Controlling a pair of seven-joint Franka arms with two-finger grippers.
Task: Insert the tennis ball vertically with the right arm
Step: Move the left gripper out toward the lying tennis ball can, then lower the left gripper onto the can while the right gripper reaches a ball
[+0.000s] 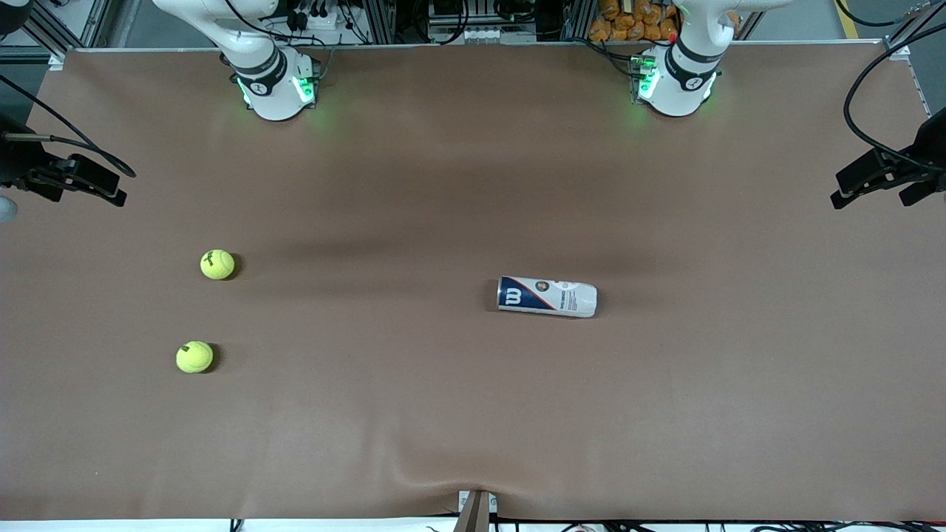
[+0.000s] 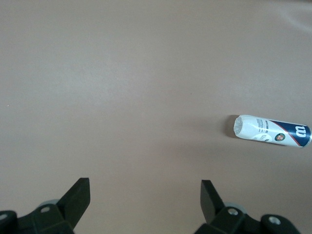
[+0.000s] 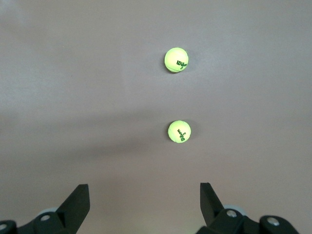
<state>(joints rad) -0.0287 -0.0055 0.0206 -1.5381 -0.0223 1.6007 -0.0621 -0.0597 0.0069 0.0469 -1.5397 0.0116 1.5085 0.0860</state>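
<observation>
With the can [image 1: 547, 296] lying on its side and both the right hand [image 3: 145, 207] and left hand [image 2: 145, 204] open and empty high over the table [image 1: 473, 414], a tennis ball [image 1: 217, 264] could roll away if nudged off-centre.

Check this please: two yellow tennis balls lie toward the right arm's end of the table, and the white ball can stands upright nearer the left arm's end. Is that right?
One detail is wrong. The white ball can does not stand upright; it lies on its side, as the front view shows. The two tennis balls do lie toward the right arm's end of the table.
</observation>
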